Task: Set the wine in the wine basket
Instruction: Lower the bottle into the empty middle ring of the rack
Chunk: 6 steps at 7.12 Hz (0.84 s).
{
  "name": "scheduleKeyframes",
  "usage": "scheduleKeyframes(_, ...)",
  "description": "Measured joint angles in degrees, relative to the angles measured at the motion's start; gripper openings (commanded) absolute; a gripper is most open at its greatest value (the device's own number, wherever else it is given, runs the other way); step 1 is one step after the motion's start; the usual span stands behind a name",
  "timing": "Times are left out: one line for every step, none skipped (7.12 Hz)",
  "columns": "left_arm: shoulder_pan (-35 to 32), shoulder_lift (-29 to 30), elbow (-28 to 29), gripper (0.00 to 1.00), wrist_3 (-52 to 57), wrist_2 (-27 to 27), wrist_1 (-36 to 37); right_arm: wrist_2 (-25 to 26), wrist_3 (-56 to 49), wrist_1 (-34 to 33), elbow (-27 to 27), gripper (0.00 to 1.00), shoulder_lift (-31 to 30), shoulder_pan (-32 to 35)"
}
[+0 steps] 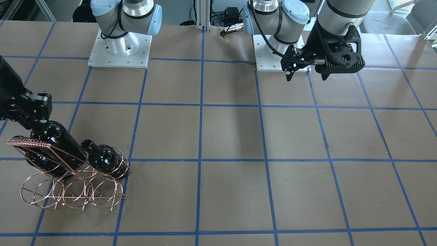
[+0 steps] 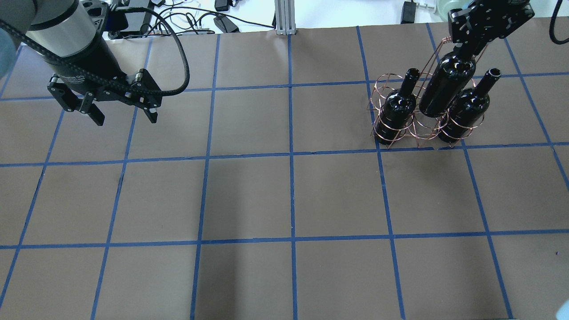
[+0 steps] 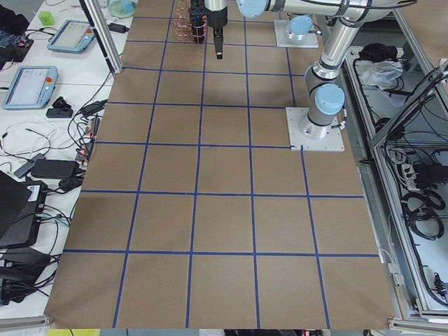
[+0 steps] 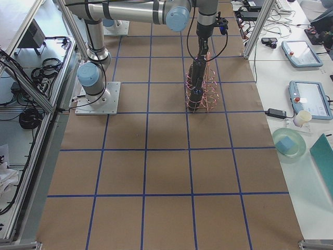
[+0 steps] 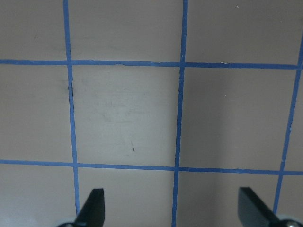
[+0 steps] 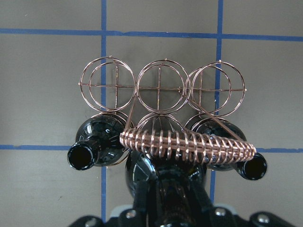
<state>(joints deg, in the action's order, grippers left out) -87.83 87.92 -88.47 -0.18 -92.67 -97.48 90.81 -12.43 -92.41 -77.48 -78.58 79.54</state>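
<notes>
My right hand (image 2: 466, 44) grips the wine (image 2: 446, 91) by its neck, body partway into the basket's (image 6: 159, 88) middle ring. I'd lower slowly, plumb, clear of the handle (image 6: 189, 146); my left hand (image 2: 126, 120) hangs wide open, empty.

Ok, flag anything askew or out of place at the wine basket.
The middle wine bottle, gripped at its neck by the right gripper, rides higher than the two seated bottles and hangs about upright, close beside the wine basket's handle. Nothing spilled or broken.
</notes>
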Motion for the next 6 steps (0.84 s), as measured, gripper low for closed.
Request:
scheduleKeyframes(0.0,0.0,0.0,1.00,0.0,-0.1,0.0,0.0,-0.2,-0.3,0.0,0.00,0.3,0.0)
scheduleKeyframes(0.0,0.0,0.0,1.00,0.0,-0.2,0.0,0.0,-0.3,-0.4,-0.1,0.00,0.5,0.0)
scheduleKeyframes(0.1,0.1,0.0,1.00,0.0,0.0,0.1,0.0,-0.3,-0.2,-0.2,0.00,0.5,0.0)
scheduleKeyframes(0.2,0.1,0.0,1.00,0.0,0.1,0.2,0.0,-0.3,0.1,-0.3,0.00,0.5,0.0)
scheduleKeyframes(0.2,0.1,0.0,1.00,0.0,0.1,0.2,0.1,-0.4,0.1,-0.3,0.00,0.5,0.0)
scheduleKeyframes(0.2,0.1,-0.1,1.00,0.0,0.2,0.2,0.1,-0.7,0.0,-0.3,0.00,0.6,0.0)
